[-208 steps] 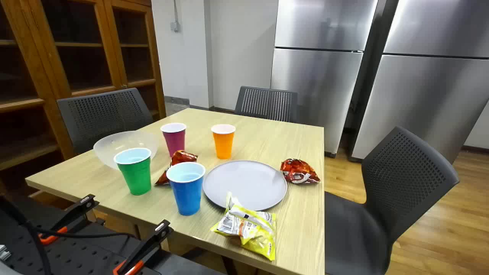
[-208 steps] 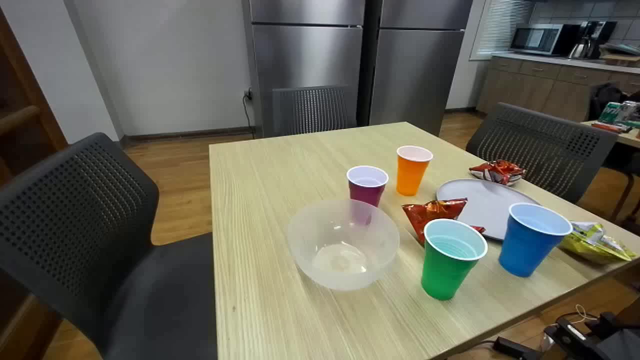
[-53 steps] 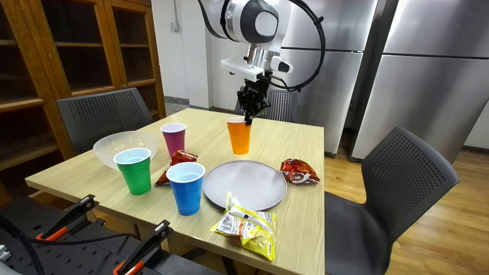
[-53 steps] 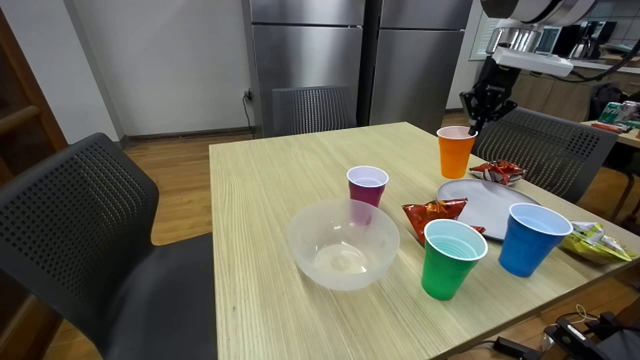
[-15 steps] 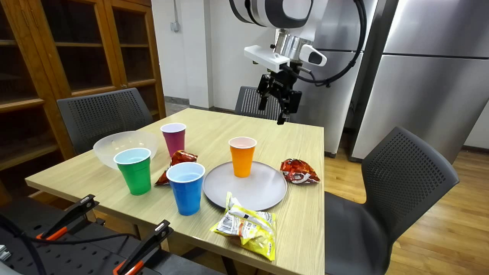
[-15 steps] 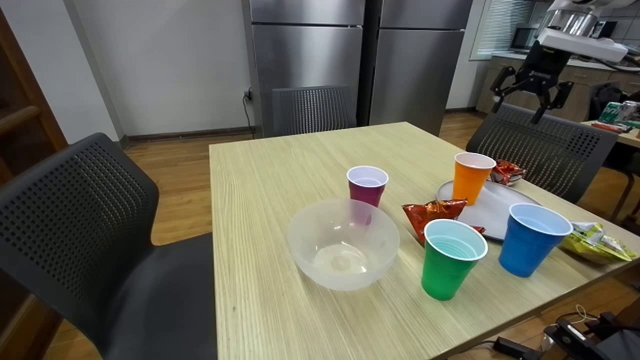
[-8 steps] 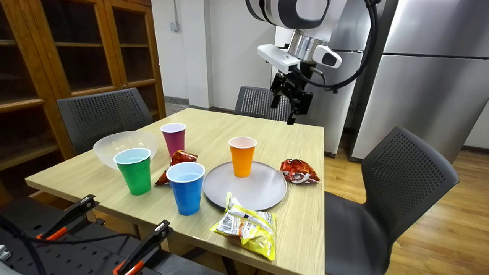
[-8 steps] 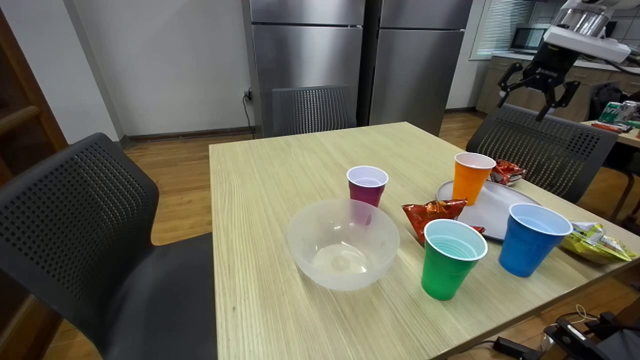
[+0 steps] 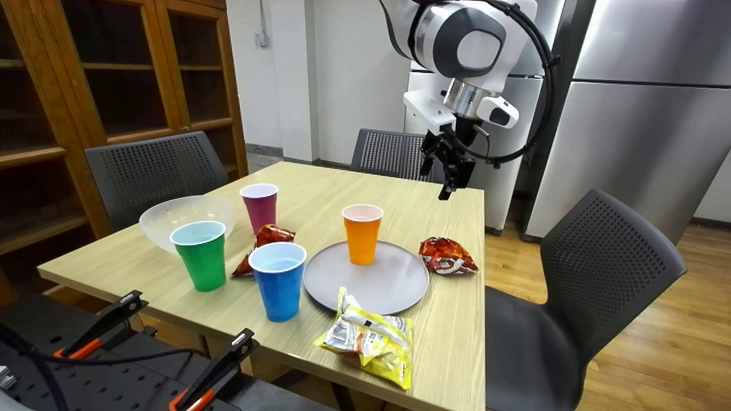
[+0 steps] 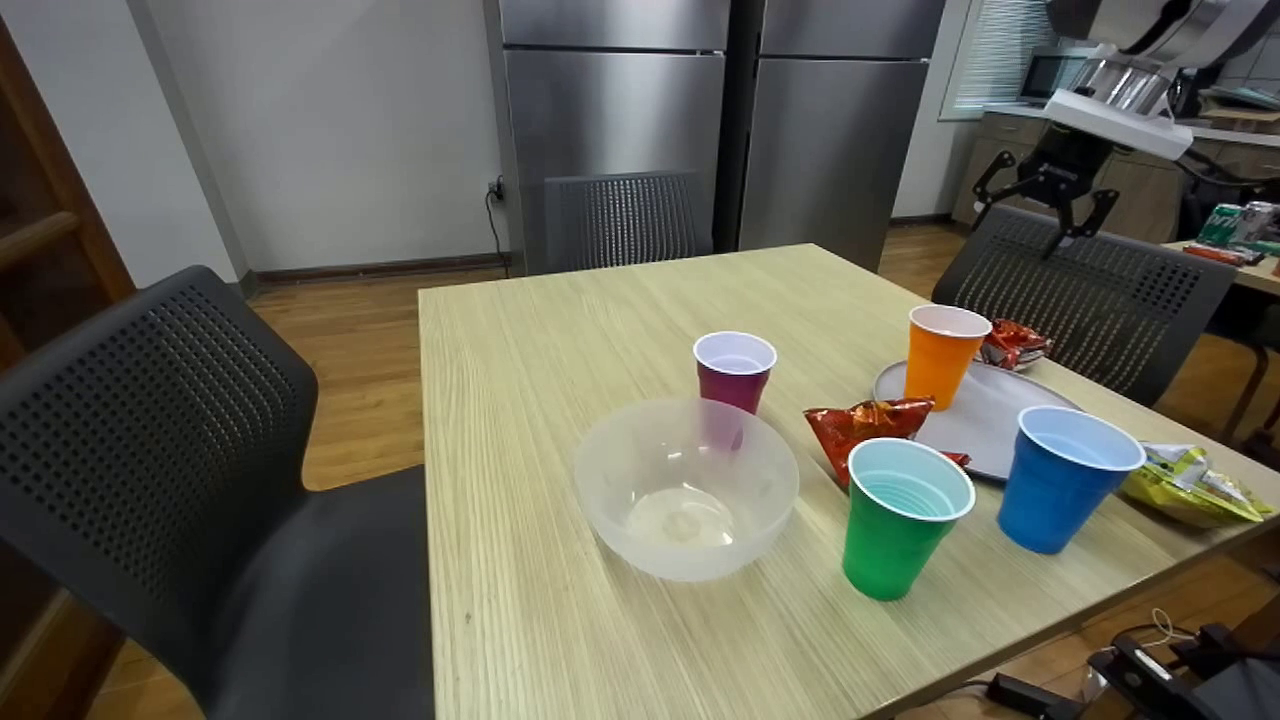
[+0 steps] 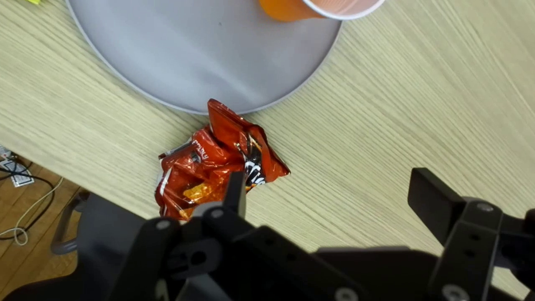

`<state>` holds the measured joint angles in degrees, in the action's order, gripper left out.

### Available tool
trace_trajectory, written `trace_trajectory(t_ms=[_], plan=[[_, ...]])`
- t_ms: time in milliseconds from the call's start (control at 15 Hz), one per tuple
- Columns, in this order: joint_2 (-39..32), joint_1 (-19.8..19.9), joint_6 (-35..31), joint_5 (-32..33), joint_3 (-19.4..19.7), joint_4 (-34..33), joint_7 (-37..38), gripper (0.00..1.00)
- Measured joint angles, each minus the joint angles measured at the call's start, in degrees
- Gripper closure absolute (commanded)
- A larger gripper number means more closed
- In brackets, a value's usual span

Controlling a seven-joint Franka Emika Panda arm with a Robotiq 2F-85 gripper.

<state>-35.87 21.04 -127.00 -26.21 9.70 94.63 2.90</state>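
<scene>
Black gripper (image 11: 328,175) up in the air, at the bottom of the wrist view. Jaws wide apart, with wood table (image 11: 376,125) showing in between. White arm (image 9: 468,51) above, at the upper right in an exterior view.

Red snack bag (image 11: 217,163) left of the middle in the wrist view, closest to the gripper, shiny and crumpled. One finger (image 11: 236,188) in front of it there, but clear space between gripper and bag in both exterior views. One pointy corner of the bag at the rim of a gray plate (image 11: 167,50); touching or not, hard to tell.

Orange cup (image 9: 362,240) upright on the plate, right in the middle of an exterior view, and partly cut off by the top edge of the wrist view.

Blue cup (image 9: 278,291) beside the plate, to its left in an exterior view. Green cup (image 9: 203,262) farther left, and purple cup (image 9: 261,211) higher up. Yellow bag (image 9: 371,348) at the bottom middle, by the plate's near rim.

Other red bag (image 10: 860,425) right of the middle in an exterior view, partly hidden behind the green cup. See-through bowl (image 10: 690,500) nearby, low in the middle, with some of the purple cup showing through.

Big black chair (image 10: 150,400) at the left edge of that view. Silver fridges (image 10: 610,130) at the top middle.
</scene>
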Motion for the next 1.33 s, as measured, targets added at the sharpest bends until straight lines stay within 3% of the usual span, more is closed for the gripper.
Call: trace_trajectory(t_ms=[733,1333], plan=[[-15.82,1.59,1.31,-0.15,-0.31,-16.91,7.74,0.0],[-21.43,4.39,6.01,-0.11,-0.31,-24.06,10.65,0.0]])
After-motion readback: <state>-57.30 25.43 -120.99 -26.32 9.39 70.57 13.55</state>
